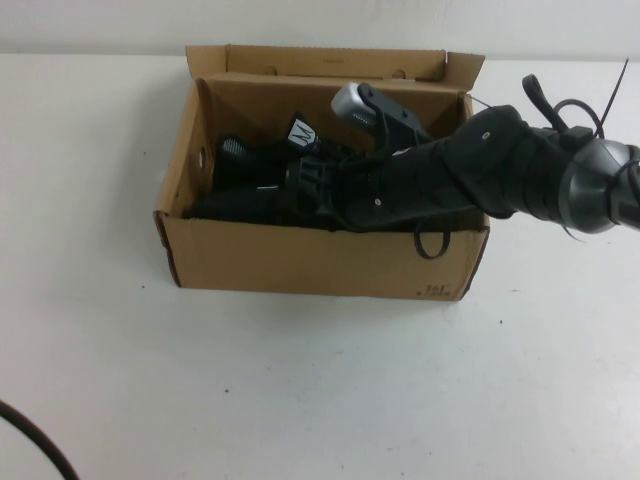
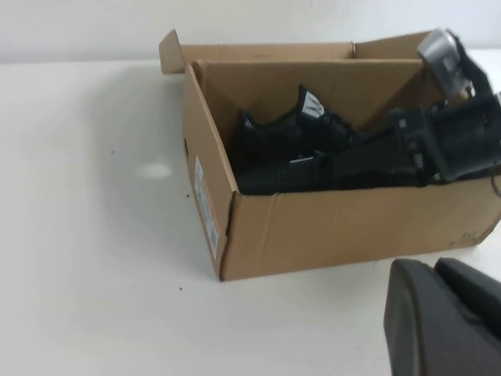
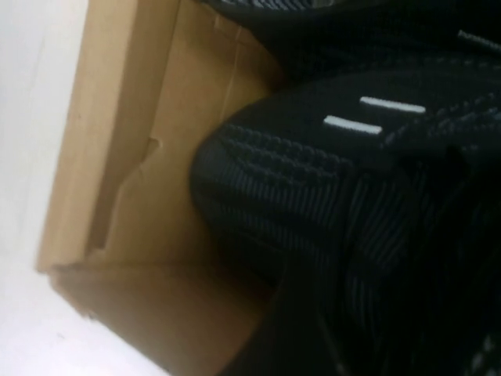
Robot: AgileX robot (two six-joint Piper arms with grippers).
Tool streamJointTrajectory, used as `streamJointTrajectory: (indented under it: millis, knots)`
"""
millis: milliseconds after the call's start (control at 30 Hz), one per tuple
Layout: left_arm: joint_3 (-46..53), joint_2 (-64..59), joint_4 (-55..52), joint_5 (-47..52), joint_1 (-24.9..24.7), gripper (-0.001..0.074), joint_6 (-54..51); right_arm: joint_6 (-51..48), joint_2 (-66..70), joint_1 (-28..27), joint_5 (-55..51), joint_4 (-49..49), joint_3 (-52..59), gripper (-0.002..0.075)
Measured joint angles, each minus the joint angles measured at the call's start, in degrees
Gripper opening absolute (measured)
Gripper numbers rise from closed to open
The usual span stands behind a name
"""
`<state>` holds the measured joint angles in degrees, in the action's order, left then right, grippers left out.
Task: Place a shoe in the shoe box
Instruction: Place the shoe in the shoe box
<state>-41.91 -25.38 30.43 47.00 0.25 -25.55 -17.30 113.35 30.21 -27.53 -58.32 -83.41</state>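
Though the shoe [image 1: 262, 180] already lies inside the box [image 1: 300, 262], the right gripper [image 1: 300, 185] reaches in beside it, grip impossible to tell, so withdrawing seems all that's left; the left gripper [image 2: 446, 321] waits outside

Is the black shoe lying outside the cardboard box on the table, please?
No, the shoe lies inside the shoe box, where the right gripper reaches in.

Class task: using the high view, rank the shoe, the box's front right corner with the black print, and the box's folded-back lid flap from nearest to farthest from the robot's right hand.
The right hand reaches down inside the shoe box.
1. The shoe: directly at the hand, inside the box.
2. The lid flap: behind, along the box's far edge.
3. The printed corner: front right, outside.
The left hand waits outside the box.
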Motion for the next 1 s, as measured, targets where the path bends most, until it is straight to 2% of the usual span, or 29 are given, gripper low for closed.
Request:
streamJointTrajectory:
  millis: [567, 800, 900, 1000]
  knots:
    - [0.0, 0.0, -1.7, 2.6, 0.0, -0.0001, 0.0, 0.8, -9.5, 0.0, -1.3, 26.3, 0.0, 0.0529]
    - [0.0, 0.1, -2.1, 3.7, 0.0, -0.0001, 0.0, 0.8, -15.4, 0.0, -1.9, 31.6, 0.0, 0.0525]
    - [0.0, 0.4, -2.3, 4.2, 0.0, -0.0001, 0.0, 0.8, -17.9, 0.0, -3.3, 34.5, 0.0, 0.0472]
    - [-1.2, 0.6, -2.4, 6.0, 0.0, -0.0001, -0.7, 0.8, -21.1, 0.0, -4.2, 39.6, 0.0, 0.0331]
